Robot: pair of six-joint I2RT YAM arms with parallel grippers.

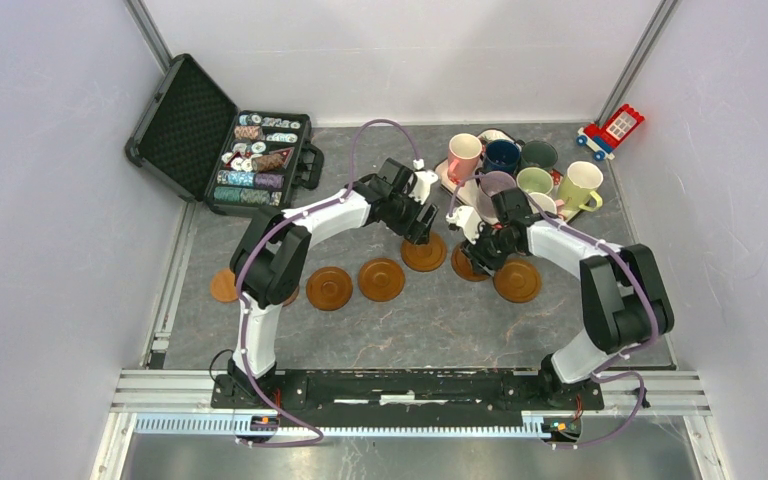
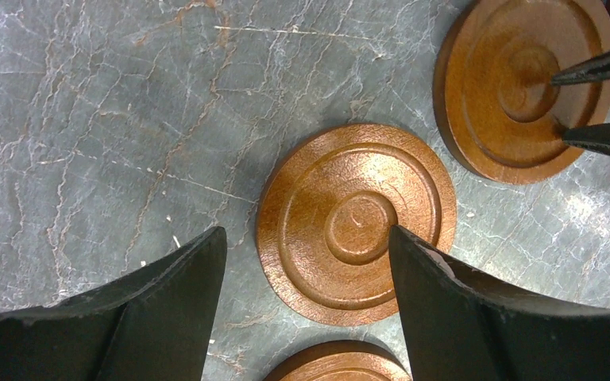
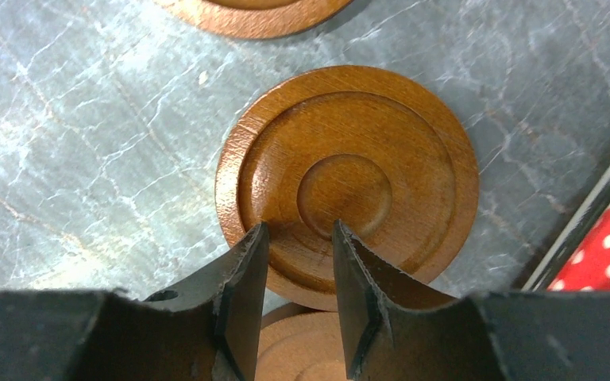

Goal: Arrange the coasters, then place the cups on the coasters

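Note:
Several round brown coasters lie in a loose row across the table, from one at the left [image 1: 224,285] to one at the right [image 1: 517,281]. My left gripper [image 1: 422,235] hangs over a coaster [image 2: 356,224], jaws wide open [image 2: 306,230] and empty. My right gripper [image 1: 480,255] sits low over a darker coaster [image 3: 348,182]. Its fingers [image 3: 300,226] stand a narrow gap apart with nothing between them. The cups cluster at the back right: pink [image 1: 464,155], navy [image 1: 501,155], dark grey-green [image 1: 538,155], mauve [image 1: 495,185], light green [image 1: 534,181], yellow-green [image 1: 580,187].
The cups stand on a white strawberry-print tray [image 3: 596,230] close to the darker coaster. An open black case of poker chips [image 1: 260,160] lies at the back left. A small red toy [image 1: 612,130] sits in the back right corner. Grey walls enclose three sides.

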